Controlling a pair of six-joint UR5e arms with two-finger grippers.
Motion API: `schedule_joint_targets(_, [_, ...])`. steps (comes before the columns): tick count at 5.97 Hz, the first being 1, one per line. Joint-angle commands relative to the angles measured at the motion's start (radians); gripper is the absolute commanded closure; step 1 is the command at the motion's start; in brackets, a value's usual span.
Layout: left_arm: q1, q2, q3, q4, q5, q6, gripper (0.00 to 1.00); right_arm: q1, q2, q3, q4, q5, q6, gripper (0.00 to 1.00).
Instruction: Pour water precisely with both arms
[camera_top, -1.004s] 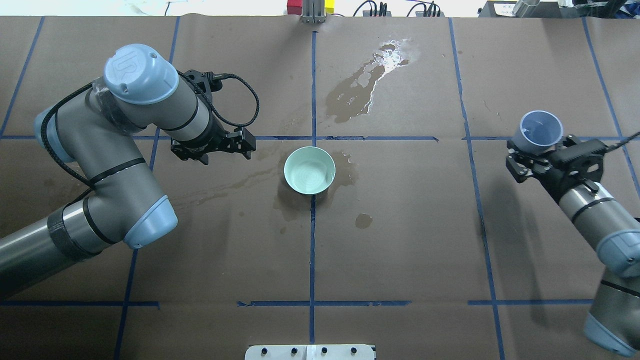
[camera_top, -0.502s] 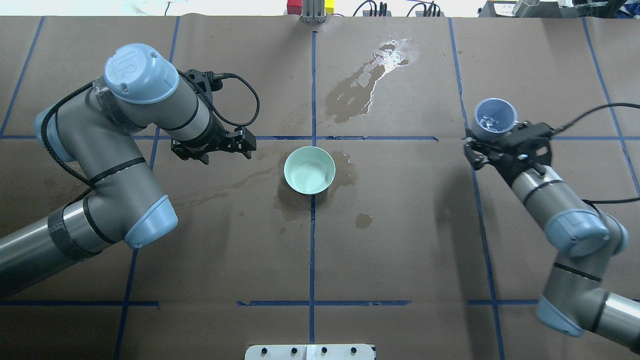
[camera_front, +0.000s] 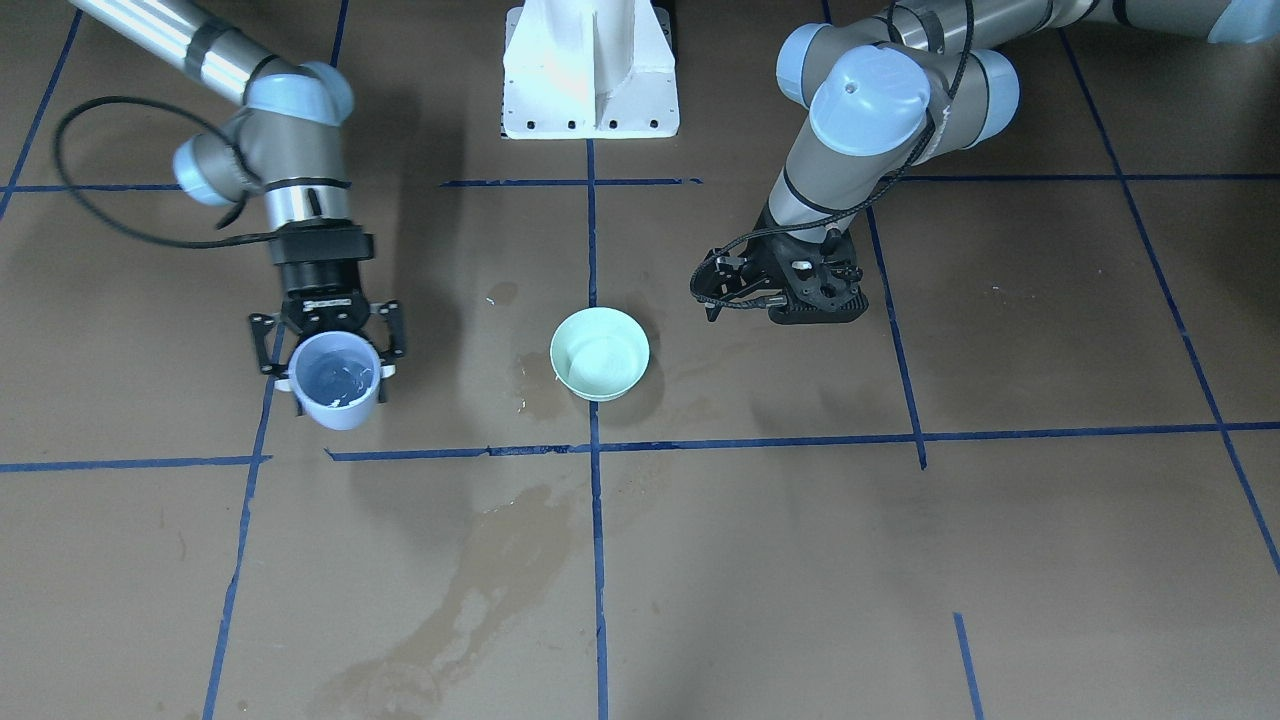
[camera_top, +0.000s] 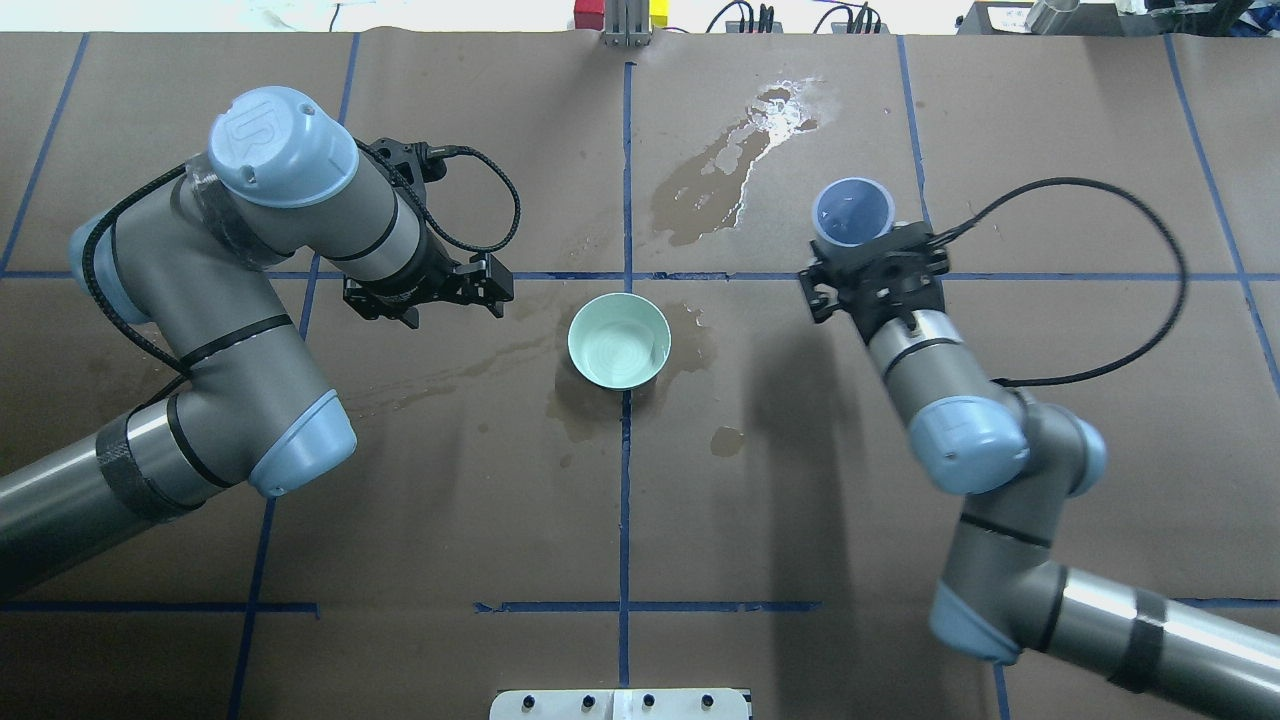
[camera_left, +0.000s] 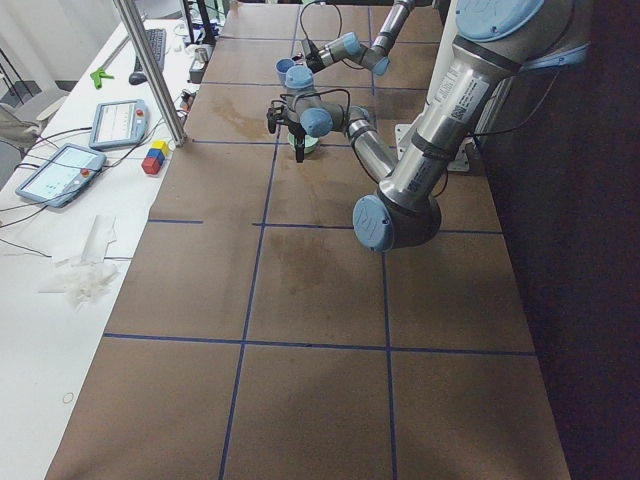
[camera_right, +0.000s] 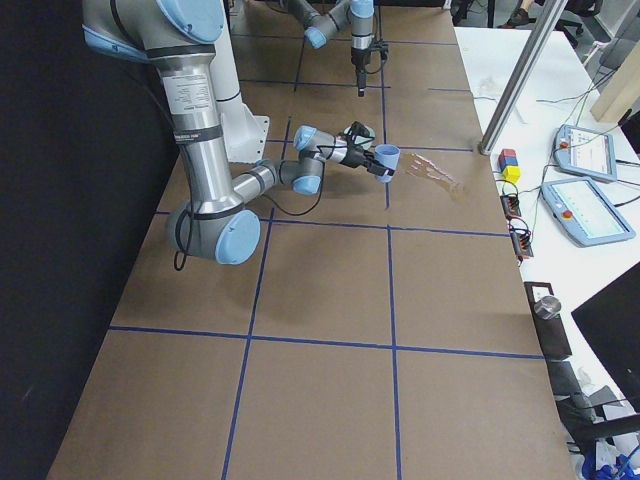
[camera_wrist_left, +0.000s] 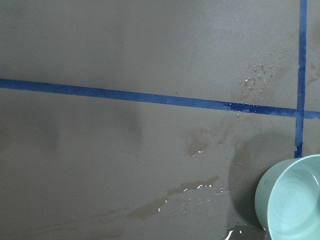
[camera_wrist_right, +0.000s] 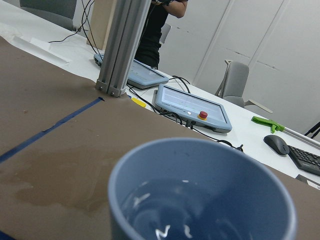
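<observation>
Water (camera_wrist_right: 165, 212) glints in the blue cup (camera_front: 338, 417), which my right jaws clamp mouth-up above the worktop (camera_top: 800, 500), well apart from the green bowl (camera_top: 619, 340). My left jaws hang empty near that bowl; they are spread wide open.

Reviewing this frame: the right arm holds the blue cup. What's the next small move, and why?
Probably shift the right gripper sideways toward the green bowl, staying level. The blue cup in its grip has water in it, stands upright and sits well off to the bowl's side, so tilting here would likely spill onto the brown paper.
</observation>
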Motion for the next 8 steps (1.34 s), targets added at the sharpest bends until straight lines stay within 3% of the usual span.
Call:
schedule_joint_targets(1, [0.0,0.002,0.0,0.0,0.0,0.002,0.0,-0.081,0.114,-0.003,-0.191,-0.105,0.001,1.0])
schedule_joint_targets(3, [0.0,0.0,0.0,0.0,0.0,0.002,0.0,-0.113,0.192,-0.003,-0.451,-0.176,0.0,1.0])
schedule_joint_targets(5, [0.0,0.0,-0.002,0.0,0.0,0.002,0.0,-0.13,0.224,-0.004,-0.553,-0.228,-0.108,1.0])
schedule_joint_targets(8, [0.0,0.0,-0.002,-0.002,-0.002,0.002,0.0,-0.164,0.251,-0.013,-0.599,-0.271,-0.148,1.0])
